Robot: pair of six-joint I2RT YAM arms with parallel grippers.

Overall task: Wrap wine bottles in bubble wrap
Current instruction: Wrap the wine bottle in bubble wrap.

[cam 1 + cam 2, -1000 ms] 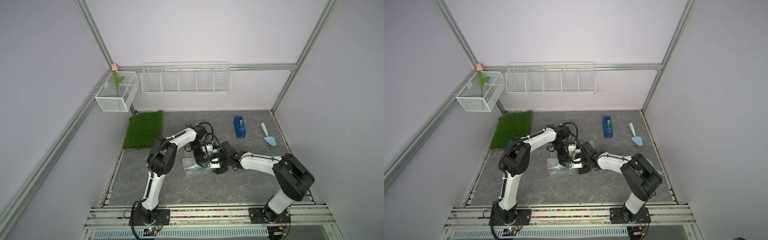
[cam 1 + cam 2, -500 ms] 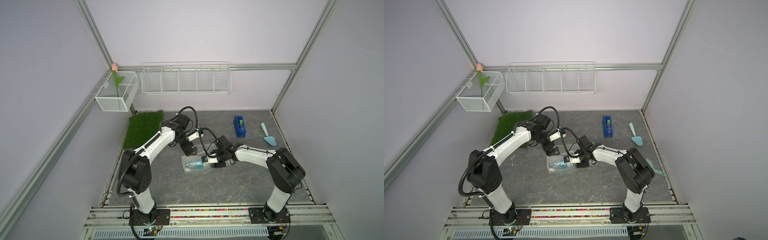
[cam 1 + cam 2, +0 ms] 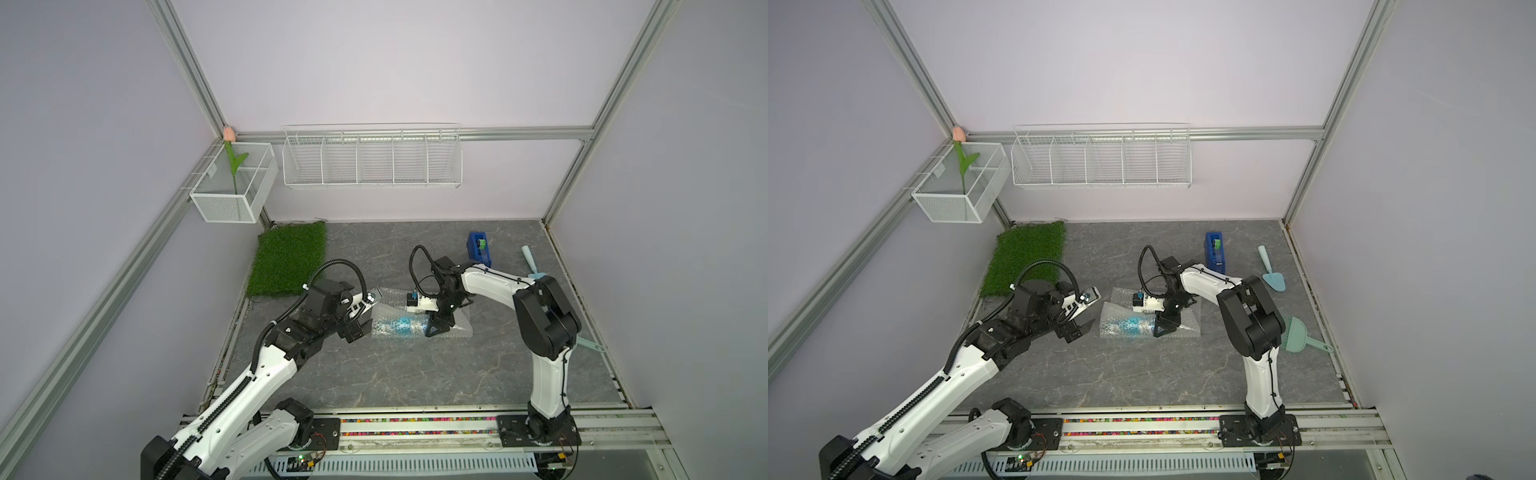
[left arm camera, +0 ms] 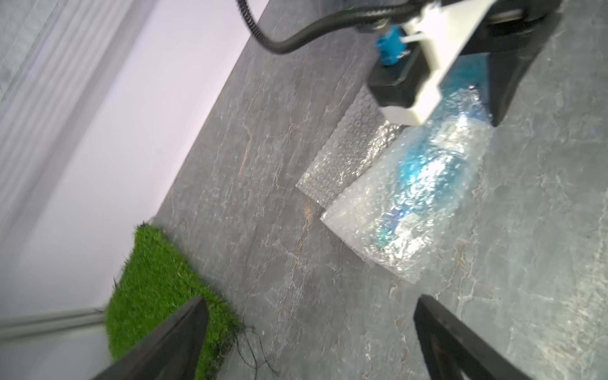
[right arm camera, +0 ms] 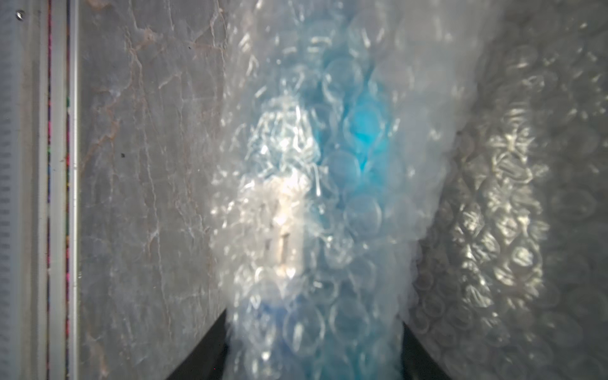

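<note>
Near the middle of the grey desk (image 3: 374, 374) the bottle (image 3: 400, 326) (image 3: 1128, 326) lies on its side, its blue liquid showing through the bubble wrap (image 3: 388, 297) (image 3: 1121, 298) folded over it. The rest of the sheet lies flat on the desk on the far side of the bottle, toward the back wall. The right gripper (image 3: 436, 328) (image 3: 1165, 330) points down at one end of the bundle. In the right wrist view its dark fingers (image 5: 210, 348) press the film on both sides, clasping the wrapped bottle (image 5: 358, 138) between them. The left gripper (image 3: 363, 320) (image 3: 1084, 328) hangs high above the desk near the opposite end of the wrap without touching it. Its fingers (image 4: 184, 329) are spread wide with nothing between them, and the narrower end of the bottle (image 4: 424, 177) points toward them. A green grass mat (image 3: 286, 257) lies near the back left corner, and a blue tape dispenser (image 3: 1214, 249) stands well apart behind the right arm.
</note>
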